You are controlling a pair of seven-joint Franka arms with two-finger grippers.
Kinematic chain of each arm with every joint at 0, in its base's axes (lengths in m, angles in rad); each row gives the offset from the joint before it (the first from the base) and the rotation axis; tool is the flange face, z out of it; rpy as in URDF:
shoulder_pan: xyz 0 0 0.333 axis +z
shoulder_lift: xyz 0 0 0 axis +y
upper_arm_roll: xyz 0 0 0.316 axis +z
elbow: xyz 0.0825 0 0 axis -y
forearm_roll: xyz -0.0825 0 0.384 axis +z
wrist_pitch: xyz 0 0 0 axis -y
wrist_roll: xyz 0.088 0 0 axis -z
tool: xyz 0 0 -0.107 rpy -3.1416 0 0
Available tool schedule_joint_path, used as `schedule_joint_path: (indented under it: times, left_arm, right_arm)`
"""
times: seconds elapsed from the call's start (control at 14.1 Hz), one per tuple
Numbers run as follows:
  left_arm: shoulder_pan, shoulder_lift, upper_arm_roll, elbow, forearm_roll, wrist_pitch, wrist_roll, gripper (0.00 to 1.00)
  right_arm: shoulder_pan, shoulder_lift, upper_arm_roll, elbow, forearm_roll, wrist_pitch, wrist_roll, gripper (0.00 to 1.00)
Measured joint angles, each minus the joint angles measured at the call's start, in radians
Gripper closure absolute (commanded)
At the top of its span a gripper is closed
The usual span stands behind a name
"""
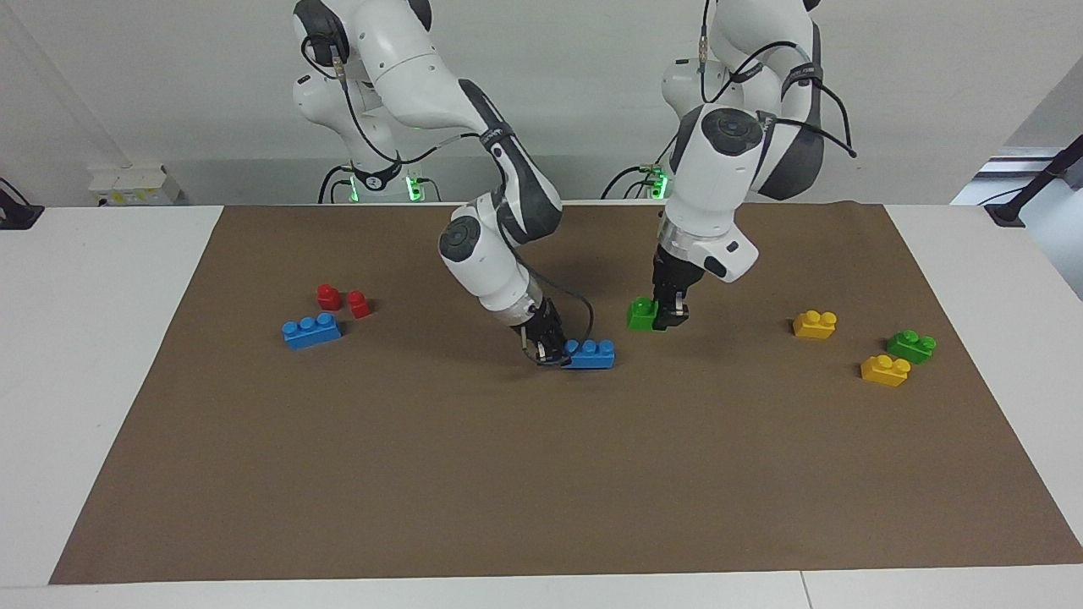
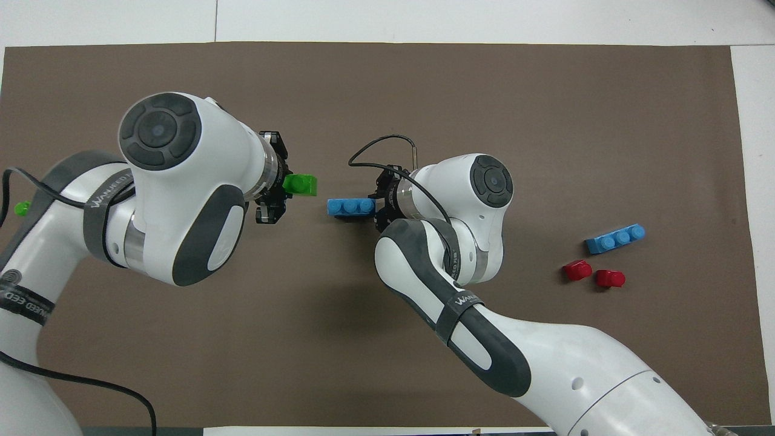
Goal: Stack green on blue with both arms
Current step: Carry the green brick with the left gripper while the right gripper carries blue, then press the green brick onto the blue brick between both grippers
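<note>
A white worktop (image 1: 101, 355) stands before a pale wall, and a large brown mat (image 1: 541, 474) covers most of it. Two white arms reach in over the mat toward its middle.

The right tool (image 1: 548, 348) is low over the middle of the mat, and its fingers are pressed onto one end of the blue brick (image 1: 590, 353). This brick is level, with its three studs upward, and it is at the mat or just above it; I cannot tell if it touches. The free end of the brick points toward the left arm's end of the worktop.

The left tool (image 1: 670, 315) is pinching the green brick (image 1: 642, 314) and holds it above the mat. In the overhead view the green brick (image 2: 301, 184) is close beside the free end of the blue brick (image 2: 350, 207), but the two are apart, with a small gap between them.

The other pieces lie on the mat. A second blue brick (image 1: 311, 330) is toward the right arm's end, with two small red pieces (image 1: 343, 300) just beside it, nearer to the robots. Toward the left arm's end there are two yellow bricks (image 1: 815, 324) and a second green brick (image 1: 911, 345), which lies just beside one of the yellow ones.
</note>
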Motion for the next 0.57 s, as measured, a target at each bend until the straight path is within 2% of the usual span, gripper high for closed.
schedule_joint_path:
  times: [0.57]
  left_arm:
    - [-0.108,0.007,0.0,-0.123,0.0,0.164,-0.146,1.0]
  right_arm:
    - [0.004,0.001,0.002,-0.023,0.0,0.036,0.0,1.0]
